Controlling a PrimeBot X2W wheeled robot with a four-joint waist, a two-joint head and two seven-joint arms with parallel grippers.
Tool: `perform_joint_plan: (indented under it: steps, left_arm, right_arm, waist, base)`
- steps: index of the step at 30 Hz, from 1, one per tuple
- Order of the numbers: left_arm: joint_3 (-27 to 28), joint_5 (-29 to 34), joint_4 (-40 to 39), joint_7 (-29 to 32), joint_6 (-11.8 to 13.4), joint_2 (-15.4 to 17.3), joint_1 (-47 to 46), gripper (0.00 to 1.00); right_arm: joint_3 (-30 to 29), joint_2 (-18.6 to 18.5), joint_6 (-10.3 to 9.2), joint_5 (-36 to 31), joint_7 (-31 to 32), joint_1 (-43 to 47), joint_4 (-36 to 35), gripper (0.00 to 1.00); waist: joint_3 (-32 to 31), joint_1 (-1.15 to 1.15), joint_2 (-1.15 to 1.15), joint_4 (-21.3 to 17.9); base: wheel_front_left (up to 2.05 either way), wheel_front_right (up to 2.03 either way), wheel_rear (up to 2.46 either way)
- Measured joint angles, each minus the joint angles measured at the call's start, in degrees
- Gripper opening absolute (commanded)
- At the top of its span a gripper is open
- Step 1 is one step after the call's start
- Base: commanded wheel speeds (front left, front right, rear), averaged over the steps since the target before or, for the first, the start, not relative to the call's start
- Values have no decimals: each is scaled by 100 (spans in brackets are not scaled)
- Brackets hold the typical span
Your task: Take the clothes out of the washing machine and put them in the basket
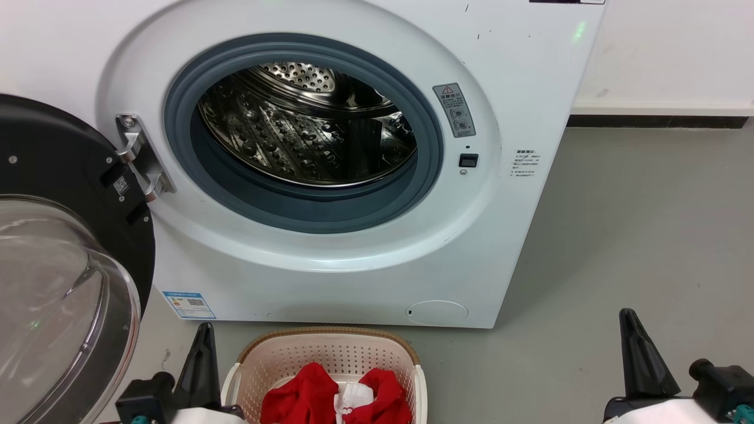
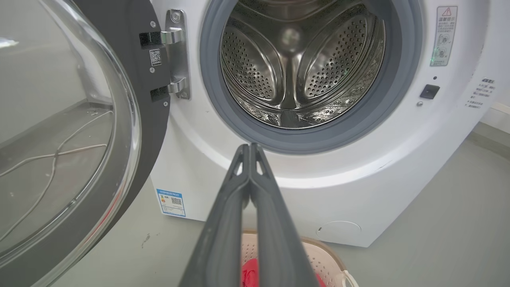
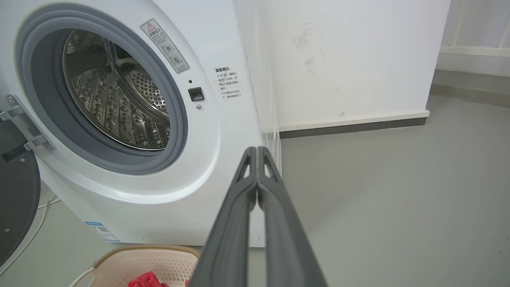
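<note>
On the grey floor (image 1: 618,235) before the washing machine (image 1: 353,277), our basket (image 1: 330,333) holds the red clothes (image 1: 306,391); our left tool (image 2: 250,149) and right tool (image 3: 257,151) are pressed together.

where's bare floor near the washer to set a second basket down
Widest bare patch: grey floor right of the white front-loading washing machine, up to the wall's skirting. Crowded: below the porthole, where the cream perforated plastic basket of red fabric clothes sits, and left, where the open black-framed glass door juts out.
</note>
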Motion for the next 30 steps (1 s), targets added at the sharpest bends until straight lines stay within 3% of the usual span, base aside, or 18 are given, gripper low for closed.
perform_joint_plan:
  steps: [16, 30]
  left_arm:
    - [92, -1763, 175, 381, -152, -1, -218, 0]
    - [165, -2964, 315, 666, -246, -3, -421, 0]
  right_arm:
    - [22, -65, 0, 1814, 352, -197, 207, 0]
    - [20, -93, -1, 3021, 600, -407, 320, 0]
  waist:
    - [-4, 0, 0, -16]
    - [-7, 0, 0, -28]
  base:
    - [0, 0, 0]
    - [0, 0, 0]
